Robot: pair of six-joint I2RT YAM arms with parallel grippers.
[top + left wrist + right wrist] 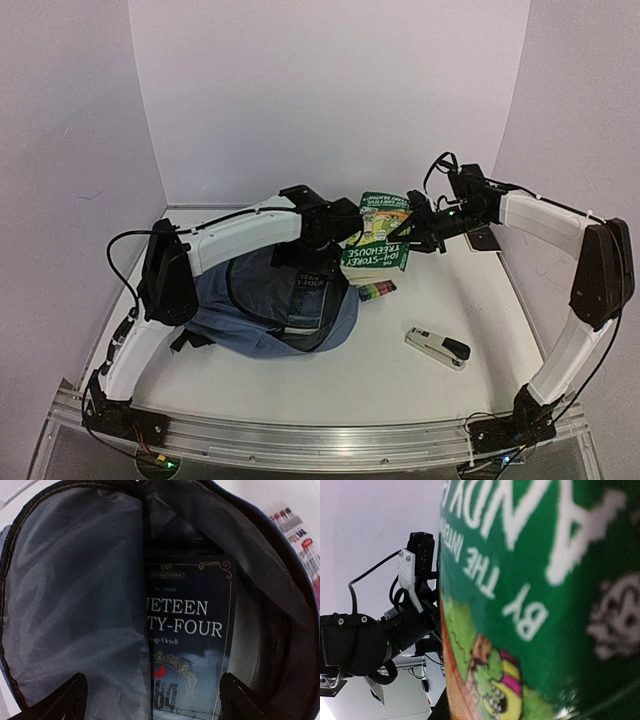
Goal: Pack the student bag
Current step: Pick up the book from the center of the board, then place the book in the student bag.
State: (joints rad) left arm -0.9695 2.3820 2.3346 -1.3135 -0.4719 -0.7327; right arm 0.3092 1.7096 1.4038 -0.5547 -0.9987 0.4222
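Green book [545, 580], gripped by the right hand [408, 236], hangs beside the student bag [235, 305] lying open on the worktop [450, 300]. Left hand [155, 700] gapes wide at its mouth, over a dark book [190, 645] inside. Next, I think: slide the green one in.

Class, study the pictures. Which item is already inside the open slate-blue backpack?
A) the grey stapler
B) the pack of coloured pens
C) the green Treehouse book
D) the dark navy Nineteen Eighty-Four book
D: the left wrist view shows the dark navy Nineteen Eighty-Four book lying against the grey lining of the slate-blue fabric backpack; the green Treehouse book is outside, in the right gripper.
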